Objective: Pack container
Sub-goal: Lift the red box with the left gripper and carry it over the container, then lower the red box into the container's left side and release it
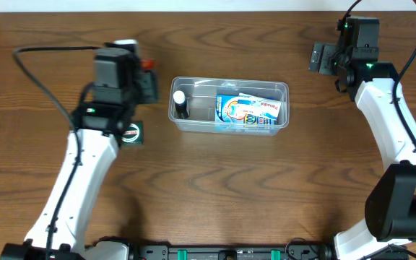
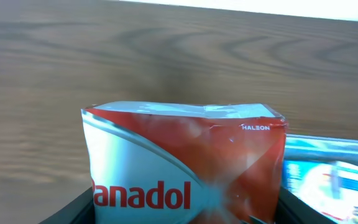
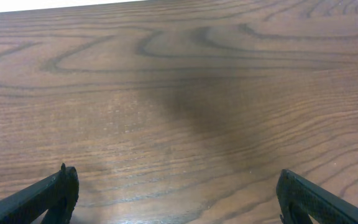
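Note:
The container (image 1: 229, 105) is a clear plastic tub at the table's middle. It holds a blue box (image 1: 248, 110) and a small dark bottle with a white cap (image 1: 180, 103). My left gripper (image 1: 147, 81) hovers just left of the tub, shut on a red and white Panadol box (image 2: 185, 162). That box fills the gap between the dark fingers (image 2: 67, 210). In the left wrist view the container's rim (image 2: 331, 145) shows at the right, past the box. My right gripper (image 3: 176, 193) is open over bare wood at the far right (image 1: 322, 58), holding nothing.
A small green box (image 1: 132, 133) lies on the table beside my left arm. My right arm (image 1: 392, 130) runs along the right side. Cables trail from both arms at the back.

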Controlling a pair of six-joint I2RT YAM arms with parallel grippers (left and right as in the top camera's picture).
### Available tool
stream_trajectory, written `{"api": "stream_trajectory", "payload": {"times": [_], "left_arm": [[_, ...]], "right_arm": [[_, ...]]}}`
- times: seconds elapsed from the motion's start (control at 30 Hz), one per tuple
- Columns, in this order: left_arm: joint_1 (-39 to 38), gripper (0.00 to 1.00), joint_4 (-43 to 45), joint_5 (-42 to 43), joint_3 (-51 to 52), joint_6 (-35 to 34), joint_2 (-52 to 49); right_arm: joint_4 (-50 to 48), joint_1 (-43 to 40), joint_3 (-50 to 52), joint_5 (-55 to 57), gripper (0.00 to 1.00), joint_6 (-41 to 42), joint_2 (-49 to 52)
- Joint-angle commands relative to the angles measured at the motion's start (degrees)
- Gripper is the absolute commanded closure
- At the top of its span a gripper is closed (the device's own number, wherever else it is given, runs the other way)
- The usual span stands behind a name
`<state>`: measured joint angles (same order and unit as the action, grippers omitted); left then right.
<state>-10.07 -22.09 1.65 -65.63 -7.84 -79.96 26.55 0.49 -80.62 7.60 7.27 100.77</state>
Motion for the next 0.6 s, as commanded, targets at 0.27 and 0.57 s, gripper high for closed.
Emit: {"api": "stream_trajectory", "payload": {"times": [0.27,0.57], "left_arm": [[-13.5,0.37,7.3,0.7,-0.2,-3.7,-6.1],[-16.4,0.37,9.5,0.7,-0.2,-4.1,-12.3]], "right_arm": [[0.1,0.0,-0.5,0.8,0.01,1.0,-0.6],[0.1,0.0,-0.5,0.8,0.01,1.0,-0.6]]}}
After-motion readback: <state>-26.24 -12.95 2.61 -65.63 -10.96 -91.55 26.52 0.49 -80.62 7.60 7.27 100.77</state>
